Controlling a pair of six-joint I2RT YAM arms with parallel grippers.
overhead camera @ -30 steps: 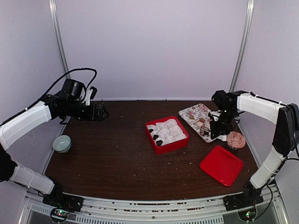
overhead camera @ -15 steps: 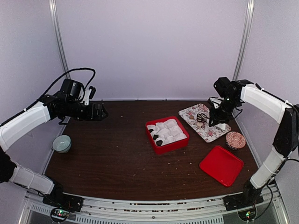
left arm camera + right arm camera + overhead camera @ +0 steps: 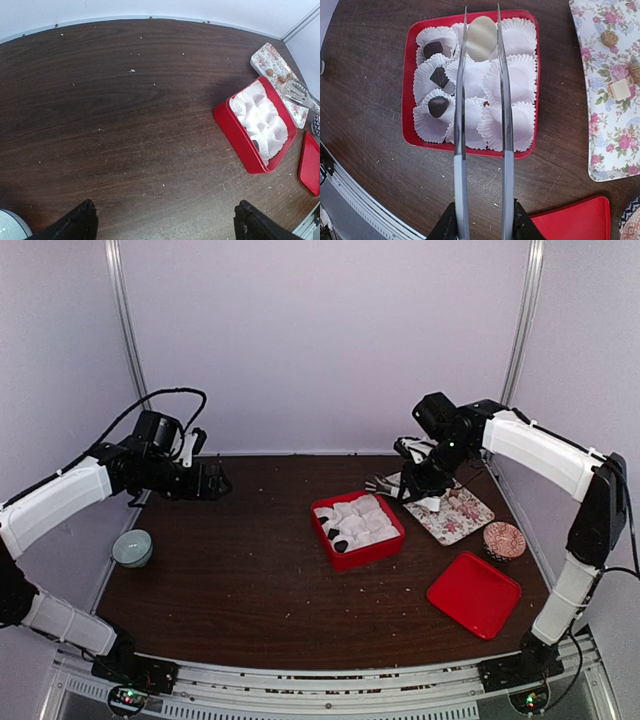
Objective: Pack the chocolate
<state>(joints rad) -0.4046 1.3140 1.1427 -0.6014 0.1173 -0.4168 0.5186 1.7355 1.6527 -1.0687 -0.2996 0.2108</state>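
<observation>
My right gripper (image 3: 482,222) is shut on metal tongs (image 3: 460,130), and it shows in the top view (image 3: 430,468) too. The tong tips pinch a pale oval chocolate (image 3: 481,39) just above the far cups of the red box (image 3: 470,146). The box holds white paper cups; three dark chocolates (image 3: 438,106) sit in its left column. A few tan chocolates (image 3: 609,37) lie on the floral tray (image 3: 600,150). My left gripper (image 3: 162,225) is open and empty above bare table, far left of the box (image 3: 357,552).
A red lid (image 3: 473,593) lies at the front right, beside a round patterned bowl (image 3: 504,540). A small pale bowl (image 3: 132,548) stands at the left edge. The floral tray (image 3: 455,520) lies right of the box. Crumbs dot the dark wooden table.
My right arm has swung left from the floral tray to above the red box, carrying the pale chocolate in the tongs. The left arm has barely moved.
</observation>
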